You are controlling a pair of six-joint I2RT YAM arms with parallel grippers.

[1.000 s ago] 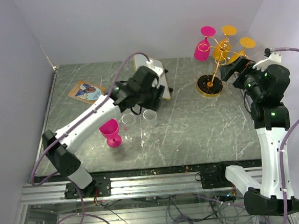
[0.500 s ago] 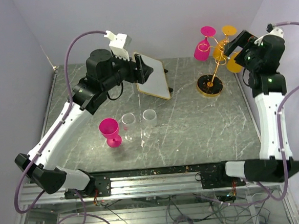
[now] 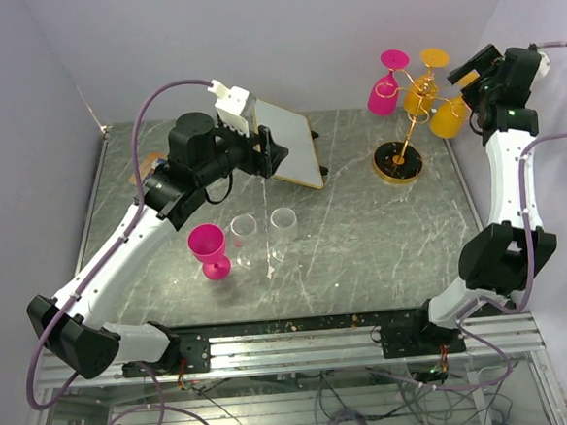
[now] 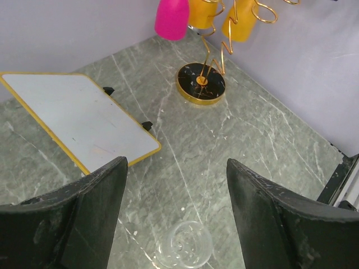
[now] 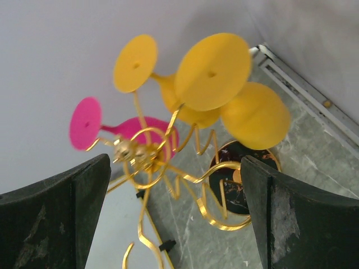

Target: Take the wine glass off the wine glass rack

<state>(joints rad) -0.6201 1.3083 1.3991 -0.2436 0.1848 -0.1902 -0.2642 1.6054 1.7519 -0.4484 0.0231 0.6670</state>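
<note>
The right gripper [image 5: 175,185] had moved sideways and slightly down by the wine glass rack [image 3: 408,116], to the level of its ring arms. Its jaws stood fully apart and held nothing.

Just ahead of it, between the two fingers in the wrist view, hung the nearest yellow wine glass [image 5: 255,115], upside down with its foot caught in a ring. A second yellow wine glass [image 5: 185,112] hung beyond that one. The pink wine glass [image 5: 146,129] hung further off, towards the left finger.

The left gripper [image 4: 176,185] had lifted up and back from the clear glasses on the table. Its jaws had spread wide and it carried nothing. One clear glass [image 4: 184,245] stood upright directly below it. A gold-framed whiteboard [image 4: 78,120] lay ahead and to its left. The rack's dark round base [image 4: 201,84] stood well ahead.

Judging by this, the left arm had finished setting down, and the right arm was lining up to pick the next glass off the rack, probably the near yellow one.

The right wrist picture was soft with blur, so the gap between fingertips and glass could not be judged. The left wrist view cut off the rack's top. The second clear glass [image 3: 243,233] and a pink goblet [image 3: 208,249] appeared only from overhead.
</note>
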